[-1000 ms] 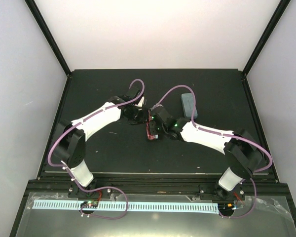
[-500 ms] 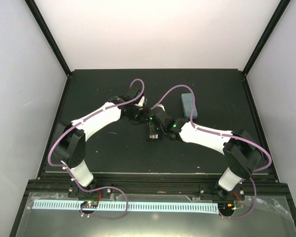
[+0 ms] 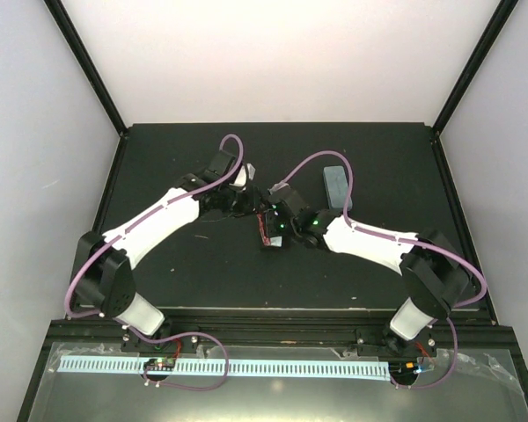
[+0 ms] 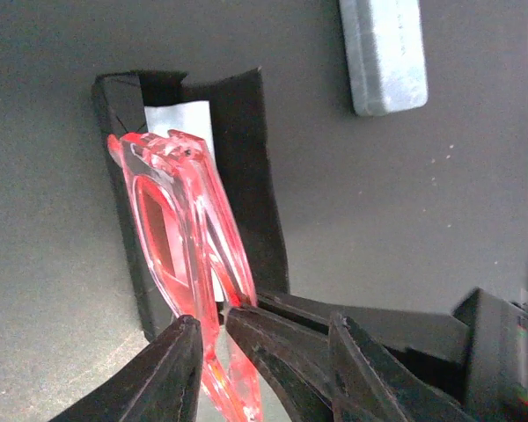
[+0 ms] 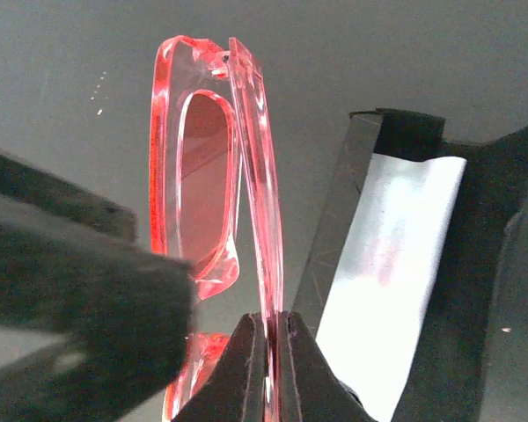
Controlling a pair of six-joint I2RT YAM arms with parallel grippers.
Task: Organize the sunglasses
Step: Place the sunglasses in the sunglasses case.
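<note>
The red sunglasses (image 3: 264, 231) are folded and held on edge above an open black case (image 4: 246, 176) with a pale cloth (image 4: 180, 119) in it. My right gripper (image 5: 270, 321) is shut on one thin red arm of the sunglasses (image 5: 202, 158). My left gripper (image 4: 207, 330) is letting go of the lower frame of the sunglasses (image 4: 172, 220). In the top view, the left gripper (image 3: 249, 204) and the right gripper (image 3: 271, 227) meet at mid-table. The all-black sunglasses are out of view.
A pale blue oblong case (image 3: 335, 186) lies behind the right arm and also shows in the left wrist view (image 4: 383, 53). The open case's flap (image 5: 475, 290) and cloth (image 5: 396, 290) lie just right of the glasses. The tabletop is black.
My left arm has stretched out, its elbow swinging left and its wrist drawing back up from the glasses. My right gripper stays at the centre, still holding the red glasses.
</note>
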